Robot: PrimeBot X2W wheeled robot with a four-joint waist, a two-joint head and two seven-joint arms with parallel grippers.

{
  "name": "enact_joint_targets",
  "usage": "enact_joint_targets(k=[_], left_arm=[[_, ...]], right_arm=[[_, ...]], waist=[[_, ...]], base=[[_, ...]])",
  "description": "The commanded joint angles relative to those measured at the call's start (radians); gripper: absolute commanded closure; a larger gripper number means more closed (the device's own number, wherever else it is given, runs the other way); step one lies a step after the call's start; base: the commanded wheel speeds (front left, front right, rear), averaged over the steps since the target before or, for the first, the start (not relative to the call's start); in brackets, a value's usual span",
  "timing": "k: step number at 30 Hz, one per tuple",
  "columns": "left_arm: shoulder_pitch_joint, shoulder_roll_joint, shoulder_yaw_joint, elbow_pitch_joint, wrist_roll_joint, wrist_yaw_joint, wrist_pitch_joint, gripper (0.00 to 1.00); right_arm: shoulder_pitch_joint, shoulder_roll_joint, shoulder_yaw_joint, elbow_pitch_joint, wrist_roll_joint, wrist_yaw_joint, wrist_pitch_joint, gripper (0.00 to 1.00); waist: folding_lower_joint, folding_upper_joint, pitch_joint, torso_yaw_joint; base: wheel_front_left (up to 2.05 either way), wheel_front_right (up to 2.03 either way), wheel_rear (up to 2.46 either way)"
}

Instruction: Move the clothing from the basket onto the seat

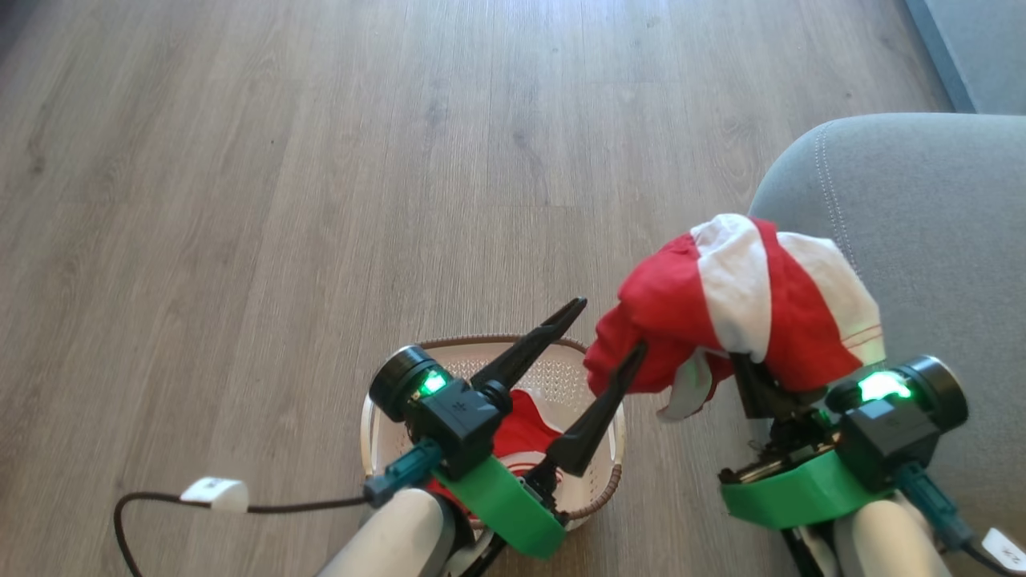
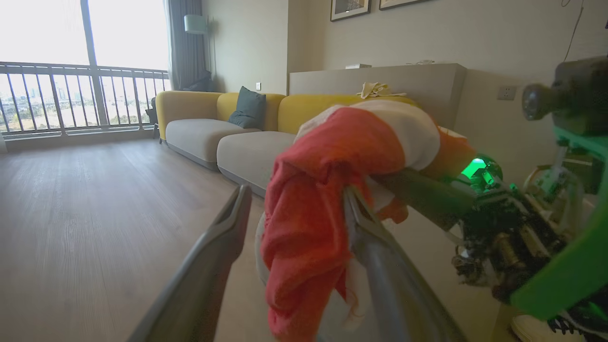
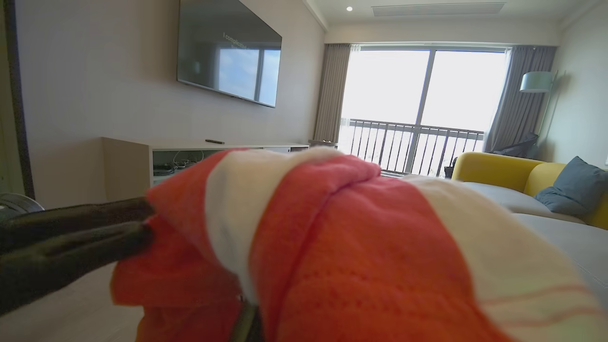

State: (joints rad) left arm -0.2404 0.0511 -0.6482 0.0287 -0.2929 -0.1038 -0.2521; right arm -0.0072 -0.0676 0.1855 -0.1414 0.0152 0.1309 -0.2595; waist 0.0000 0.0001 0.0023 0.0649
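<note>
My right pincer (image 1: pixel 752 375) sits at the lower right of the head view, clenched on the garment (image 1: pixel 745 312), which drapes over its fingers and hides most of them. The cloth bunches into a soft lump, red with broad white stripes, a white hem hanging at its lower edge. It hangs over the left edge of the seat (image 1: pixel 922 208), a grey upholstered cushion with a rounded corner and a pale stitch line, at the right of the frame.

My left pincer (image 1: pixel 611 324), lower middle, is released, its two long dark fingers spread wide. One fingertip touches the garment's lower left fold (in the left wrist view the red cloth hangs between the fingers, against the right-hand one).

Beneath the left pincer stands the basket (image 1: pixel 553 377), cream perforated plastic with a brown braided rim, on the wood-plank floor (image 1: pixel 240 200). A red piece (image 1: pixel 525 433) with white trim lies crumpled inside, partly hidden by the pincer.
</note>
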Motion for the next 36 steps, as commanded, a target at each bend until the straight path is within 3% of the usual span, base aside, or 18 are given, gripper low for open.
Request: enact_joint_targets(k=[1,6,10,17,24,36], left_arm=[[-0.016,-0.001,0.038,-0.013,0.031,-0.007,-0.01,0.0],[-0.002,-0.001,0.056,0.015,0.051,-0.011,-0.01,0.0],[0.009,0.0,0.052,0.078,0.141,-0.016,-0.01,0.0],[0.048,-0.001,0.085,0.169,0.167,-0.022,-0.01,0.0],[0.09,-0.001,0.104,0.216,0.118,-0.025,-0.01,0.0],[0.125,-0.001,0.098,0.217,0.126,-0.027,-0.01,0.0]], right_arm=[[-0.028,0.008,0.0,-0.049,-0.01,0.0,-0.002,1.0],[-0.037,0.012,-0.035,-0.066,-0.01,0.0,-0.002,1.0],[-0.047,0.013,-0.065,-0.079,-0.01,0.0,-0.002,1.0],[-0.072,-0.004,-0.125,-0.098,-0.014,0.0,-0.002,1.0],[-0.076,-0.009,-0.154,-0.113,-0.016,0.0,-0.002,1.0],[-0.058,-0.003,-0.165,-0.105,-0.013,0.0,-0.002,1.0]], waist=[[0.0,-0.0001,0.004,-0.001],[0.0,-0.0001,0.009,-0.002],[0.0,-0.0001,0.011,-0.003],[0.0,-0.0001,0.008,-0.009],[0.0,-0.0001,0.002,-0.022],[0.0,-0.0001,0.0,-0.031]], base=[[0.0,0.0,0.0],[0.0,0.0,0.0],[0.0,0.0,0.0],[0.0,0.0,0.0],[0.0,0.0,0.0],[0.0,0.0,0.0]])
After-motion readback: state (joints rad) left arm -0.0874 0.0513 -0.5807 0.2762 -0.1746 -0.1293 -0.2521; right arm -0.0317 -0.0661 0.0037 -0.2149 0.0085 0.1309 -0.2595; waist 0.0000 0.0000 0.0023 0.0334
